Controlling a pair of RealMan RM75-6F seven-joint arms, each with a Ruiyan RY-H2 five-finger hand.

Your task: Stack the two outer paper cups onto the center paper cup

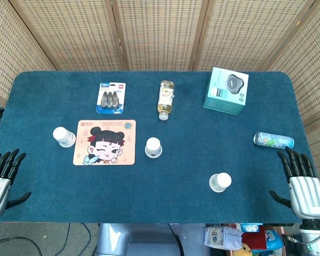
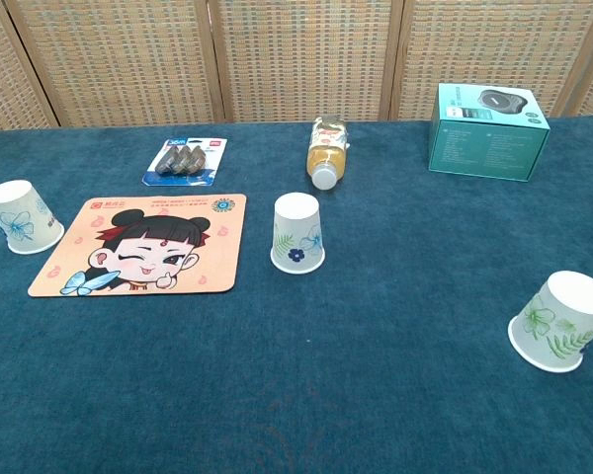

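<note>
Blue felt-looking cloth covers the table (image 1: 160, 213), and all three paper cups sit upside down on it, well apart. Going left to right in the head view: the left hand (image 1: 1, 178) hovers at the lower left edge, fingers spread, gripping nothing. Next comes the left cup (image 1: 63, 136), just beside the cartoon mouse pad (image 1: 105, 142), with a blister pack (image 1: 111, 97) above it. Around mid-frame stands the center cup (image 1: 153, 148), below a bottle (image 1: 166, 99) lying on its side. Lower right is the right cup (image 1: 220, 182); a teal box (image 1: 226, 90) sits upper right and a can (image 1: 273, 140) lies at right. The right hand (image 1: 303, 184) hovers at the lower right edge, fingers released too.
</note>
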